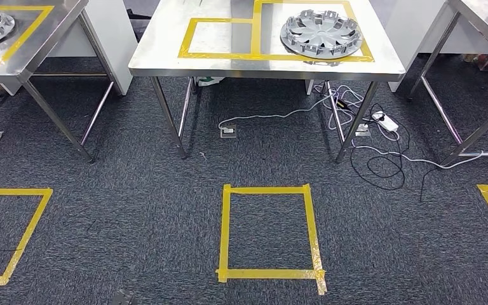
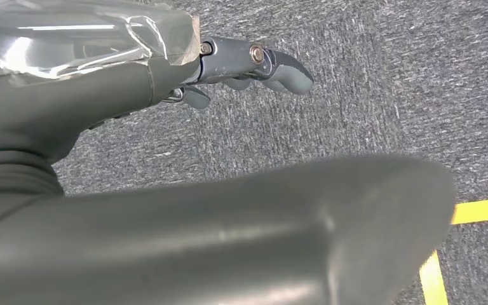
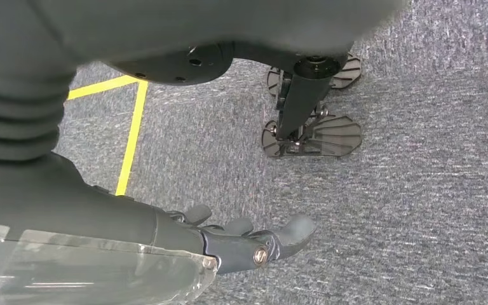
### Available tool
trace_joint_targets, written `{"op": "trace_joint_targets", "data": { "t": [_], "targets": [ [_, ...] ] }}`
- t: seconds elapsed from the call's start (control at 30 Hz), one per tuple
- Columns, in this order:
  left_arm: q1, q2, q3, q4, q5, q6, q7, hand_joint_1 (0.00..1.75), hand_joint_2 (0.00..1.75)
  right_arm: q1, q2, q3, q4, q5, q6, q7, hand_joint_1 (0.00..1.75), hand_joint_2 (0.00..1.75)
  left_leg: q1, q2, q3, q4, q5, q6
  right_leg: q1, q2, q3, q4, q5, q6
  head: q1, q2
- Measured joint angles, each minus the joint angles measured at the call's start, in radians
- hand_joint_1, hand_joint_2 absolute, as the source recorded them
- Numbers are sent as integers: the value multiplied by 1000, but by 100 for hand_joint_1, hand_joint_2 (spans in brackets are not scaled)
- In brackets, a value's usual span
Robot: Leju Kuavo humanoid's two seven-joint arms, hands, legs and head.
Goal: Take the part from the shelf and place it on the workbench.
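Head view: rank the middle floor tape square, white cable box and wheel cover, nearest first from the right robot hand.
1. Tape square, on the carpet ahead.
2. Cable box, floor under the table, right side.
3. Wheel cover, on that table.

head: high on the body, facing forward and down over carpet (image 1: 165, 210) to a steel table (image 1: 159, 54) | left wrist: close behind left hand (image 2: 229, 67), looking down at carpet | right wrist: close behind right hand (image 3: 241, 238), looking down at carpet | shared: grey carpet with yellow tape (image 1: 267, 274)
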Motion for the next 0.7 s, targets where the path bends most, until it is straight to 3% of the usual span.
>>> {"op": "trace_joint_targets", "data": {
  "t": [0.03, 0.17, 0.7],
  "targets": [
    [0, 0, 0, 1, -2, 3, 1, 0, 0, 0, 0, 0, 0, 0, 0, 0, 0, 175, 0, 0, 0, 0, 0, 0, 0, 0, 0, 0, 0, 0, 0, 0],
    [0, 1, 0, 2, -10, 6, 3, 0, 0, 0, 0, 3, 1, -1, 1, -6, 0, 0, 0, 0, 0, 0, 0, 0, 0, 0, 0, 0, 0, 0, 0, 0],
    [2, 4, 1, 13, -6, 14, -4, 0, 0, 1, -4, 25, 3, 0, -10, -52, 0, 0, 0, 0, 0, 0, 0, 0, 0, 0, 0, 0, 0, 0, 0, 0]
  ]
}}
